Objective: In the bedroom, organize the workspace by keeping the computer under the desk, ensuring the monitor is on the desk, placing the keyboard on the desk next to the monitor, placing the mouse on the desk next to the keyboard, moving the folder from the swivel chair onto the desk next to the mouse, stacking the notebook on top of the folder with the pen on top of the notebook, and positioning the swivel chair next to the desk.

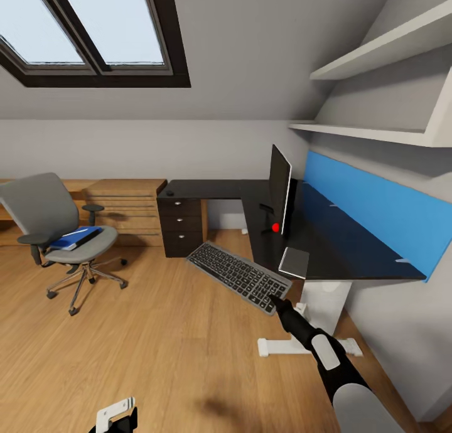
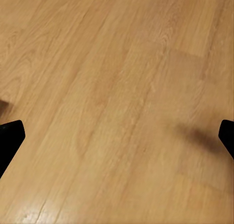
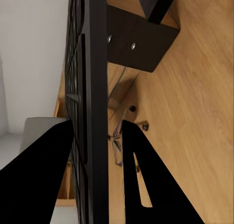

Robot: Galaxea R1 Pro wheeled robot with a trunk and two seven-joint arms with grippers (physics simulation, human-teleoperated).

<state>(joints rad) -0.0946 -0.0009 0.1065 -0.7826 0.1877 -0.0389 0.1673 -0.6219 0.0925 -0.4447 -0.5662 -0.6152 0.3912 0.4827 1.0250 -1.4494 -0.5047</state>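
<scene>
Keyboard (image 1: 239, 275) at centre of frame, in air beside tabletop (image 1: 339, 245) edge, pinched at one end by right gripper (image 1: 274, 301). Risk: long overhang, may slip or hit monitor (image 1: 280, 189). Left gripper (image 1: 117, 415) spread, empty.

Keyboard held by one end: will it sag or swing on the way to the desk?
The keyboard looks rigid, probably no sag. The right gripper pinches just one end, so it may pivot. Slim, likely light.

The right gripper (image 1: 274, 300) holds the keyboard (image 1: 239, 275) beside the desk (image 1: 333, 245).
</scene>
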